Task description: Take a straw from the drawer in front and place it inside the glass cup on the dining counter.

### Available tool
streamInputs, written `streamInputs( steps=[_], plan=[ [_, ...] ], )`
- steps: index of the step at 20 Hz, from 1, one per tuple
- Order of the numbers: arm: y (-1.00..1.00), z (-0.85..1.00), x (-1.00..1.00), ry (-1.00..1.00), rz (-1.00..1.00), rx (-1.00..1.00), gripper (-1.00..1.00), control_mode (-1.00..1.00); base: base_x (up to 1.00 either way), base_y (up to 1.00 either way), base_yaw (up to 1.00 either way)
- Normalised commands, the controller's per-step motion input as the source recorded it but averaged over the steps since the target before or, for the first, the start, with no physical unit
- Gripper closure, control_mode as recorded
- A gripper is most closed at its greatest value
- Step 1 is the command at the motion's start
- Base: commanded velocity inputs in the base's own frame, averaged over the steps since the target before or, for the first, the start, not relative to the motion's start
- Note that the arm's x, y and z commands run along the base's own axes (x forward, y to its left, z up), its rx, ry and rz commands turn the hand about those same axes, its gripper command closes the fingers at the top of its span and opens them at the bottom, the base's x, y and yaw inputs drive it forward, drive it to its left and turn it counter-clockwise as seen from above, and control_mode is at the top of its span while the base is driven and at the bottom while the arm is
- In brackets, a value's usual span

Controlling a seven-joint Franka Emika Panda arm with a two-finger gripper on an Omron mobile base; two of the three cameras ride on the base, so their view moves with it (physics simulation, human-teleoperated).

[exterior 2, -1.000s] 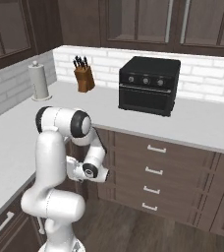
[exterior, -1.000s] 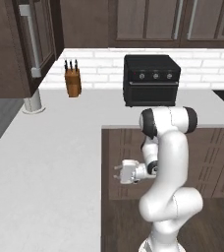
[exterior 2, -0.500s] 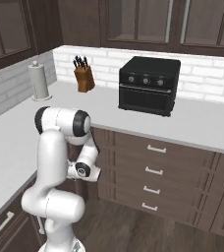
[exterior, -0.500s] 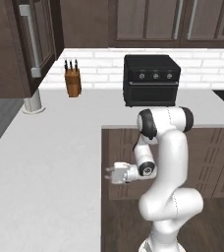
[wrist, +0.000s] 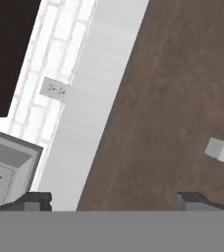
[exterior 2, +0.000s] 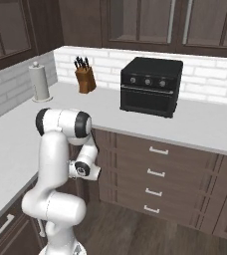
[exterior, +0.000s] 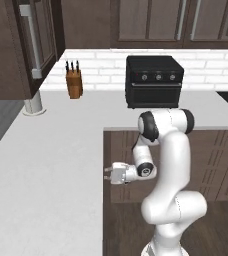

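In my right base view the arm hides the gripper; in my hand view a silver handle (wrist: 221, 150) is cut off at the edge.

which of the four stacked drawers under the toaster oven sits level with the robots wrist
The second drawer from the top: its silver bar handle is about level with the wrist, while the top drawer is higher and the two lowest, and, are nearer the floor.

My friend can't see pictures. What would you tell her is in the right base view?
A white robot arm stands in a kitchen corner, bent down beside dark brown drawers with silver handles. On the white counter above sit a black toaster oven, a wooden knife block and a paper towel roll, with a white brick wall behind.
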Motion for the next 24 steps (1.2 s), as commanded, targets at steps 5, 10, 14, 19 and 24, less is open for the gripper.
streamInputs(
  steps=[5, 10, 14, 19, 24],
  plan=[
    [0.00, -0.29, 0.11, 0.00, 0.00, 0.00, -1.00, -1.00, 0.00, 0.00, 0.00],
    [0.08, -0.30, 0.03, 0.00, 0.00, 0.00, -1.00, -1.00, 0.00, 0.00, 0.00],
    [0.20, -0.12, 0.08, 0.00, 0.00, 0.00, -1.00, -1.00, 0.00, 0.00, 0.00],
    [0.21, -0.01, 0.30, 0.00, 0.00, 0.00, -1.00, -1.00, 0.00, 0.00, 0.00],
    [0.06, -0.01, 0.44, 0.00, 0.00, 0.00, -1.00, -1.00, 0.00, 0.00, 0.00]
  ],
)
